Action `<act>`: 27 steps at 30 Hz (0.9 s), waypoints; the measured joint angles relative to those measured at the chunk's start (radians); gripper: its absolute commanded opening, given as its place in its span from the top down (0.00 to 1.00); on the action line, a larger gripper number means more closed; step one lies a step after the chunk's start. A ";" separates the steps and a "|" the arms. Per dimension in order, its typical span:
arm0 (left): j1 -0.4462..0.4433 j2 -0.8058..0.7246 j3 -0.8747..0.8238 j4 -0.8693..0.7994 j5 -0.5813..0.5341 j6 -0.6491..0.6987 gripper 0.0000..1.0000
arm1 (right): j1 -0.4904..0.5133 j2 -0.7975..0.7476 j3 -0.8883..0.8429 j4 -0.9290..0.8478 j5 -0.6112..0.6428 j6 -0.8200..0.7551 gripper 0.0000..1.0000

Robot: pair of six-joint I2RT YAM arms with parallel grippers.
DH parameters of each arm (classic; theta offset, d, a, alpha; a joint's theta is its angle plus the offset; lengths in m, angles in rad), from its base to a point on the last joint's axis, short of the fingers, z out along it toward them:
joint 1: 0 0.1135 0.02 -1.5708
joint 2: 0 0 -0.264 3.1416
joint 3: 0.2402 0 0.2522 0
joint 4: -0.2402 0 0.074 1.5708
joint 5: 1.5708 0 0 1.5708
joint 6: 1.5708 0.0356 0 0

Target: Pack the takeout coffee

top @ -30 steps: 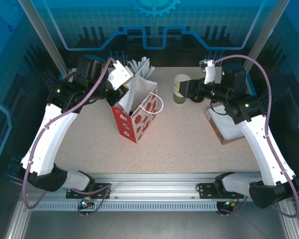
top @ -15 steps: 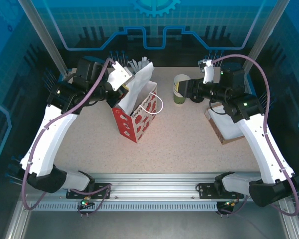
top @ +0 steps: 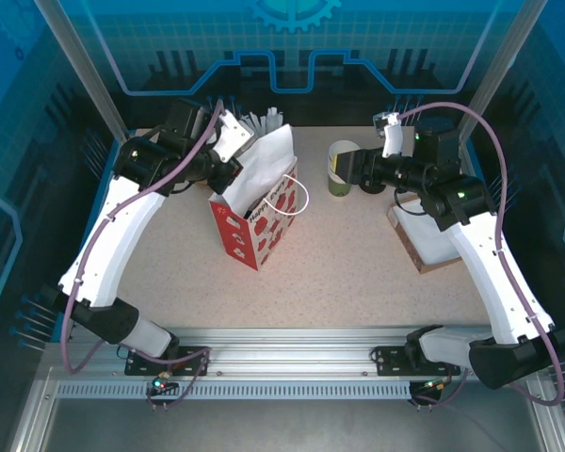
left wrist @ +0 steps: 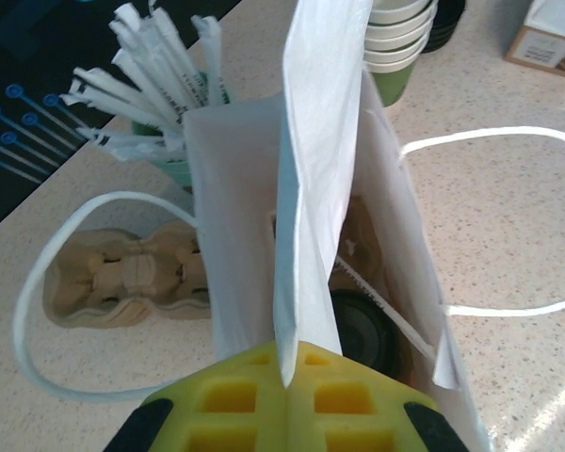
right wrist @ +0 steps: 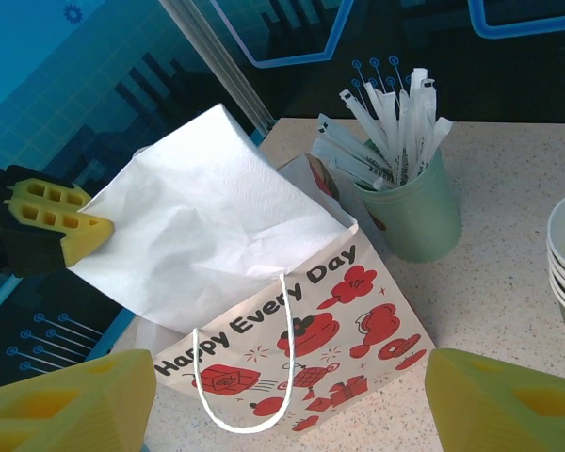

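2 white arms [top: 104,254], black joints [top: 113,325], purple cables [top: 452,105], yellow jaws.

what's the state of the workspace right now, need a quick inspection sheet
surface: speckled beige table, no spills seen
job's things: takeout coffee sits inside the paper bag, black lid showing, cup body hidden; bag upright
clutter: cup stack, green cup of wrapped sticks, cardboard carrier, brown box
grippers: left gripper jaws shut on the white paper sticking out of the bag; right gripper jaws open, holding nothing
cables: purple cables loop along both arms, no snag seen
surroundings: blue panels, metal frame posts
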 measured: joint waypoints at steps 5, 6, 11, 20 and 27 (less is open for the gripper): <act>0.000 0.026 0.033 -0.063 -0.104 -0.035 1.00 | 0.000 0.002 0.000 0.000 0.000 0.000 0.24; 0.001 0.028 0.035 -0.071 -0.116 -0.042 1.00 | 0.000 0.003 0.000 0.000 0.000 0.000 0.23; 0.001 0.029 0.035 -0.095 -0.126 -0.051 1.00 | 0.000 0.021 0.000 0.000 0.000 0.000 0.23; 0.001 0.044 -0.011 -0.030 0.021 -0.077 1.00 | 0.000 0.028 0.000 0.000 0.000 0.000 0.23; 0.001 0.094 -0.086 0.006 0.044 -0.101 0.94 | 0.000 0.028 0.000 0.000 0.000 0.000 0.23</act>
